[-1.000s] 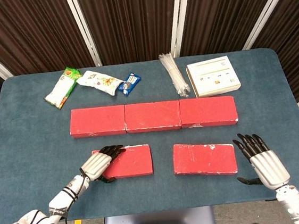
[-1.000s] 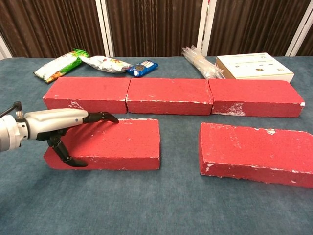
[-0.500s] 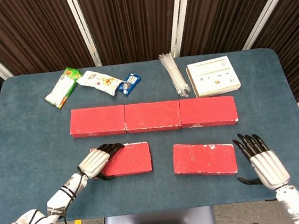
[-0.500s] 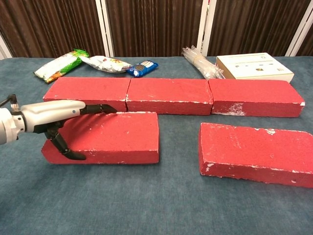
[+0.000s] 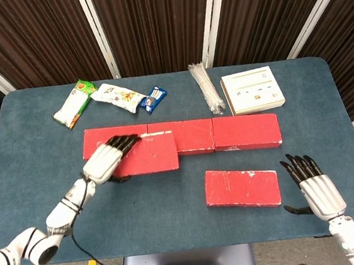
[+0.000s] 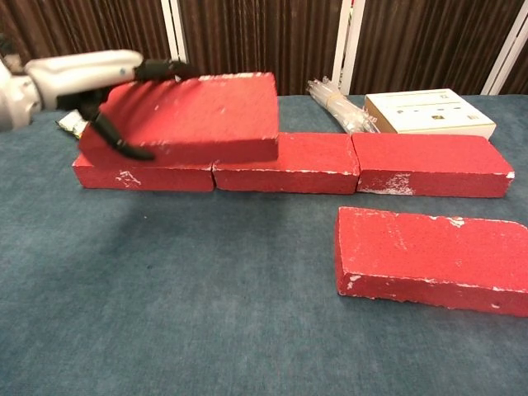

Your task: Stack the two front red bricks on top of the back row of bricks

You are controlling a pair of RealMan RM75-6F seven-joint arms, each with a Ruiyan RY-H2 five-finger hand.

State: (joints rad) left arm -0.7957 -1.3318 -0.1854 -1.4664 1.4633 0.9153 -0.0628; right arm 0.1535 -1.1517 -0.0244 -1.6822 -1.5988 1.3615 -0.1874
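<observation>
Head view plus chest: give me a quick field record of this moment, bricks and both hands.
held brick: red brick lifted off the table, over the back row's left end
left hand: left hand grips the held brick's left end
back row: three red bricks end to end
front brick: right front brick flat on the table
right hand: right hand open, beside the front brick, not touching
stacked so far: none set down

Lying along the far edge of the blue tabletop point(image 5: 37, 185): green snack packet point(image 5: 72, 103), white snack bag point(image 5: 117, 96), blue cookie pack point(image 5: 153, 99), clear straws point(image 5: 206, 87), white box point(image 5: 252, 90).
</observation>
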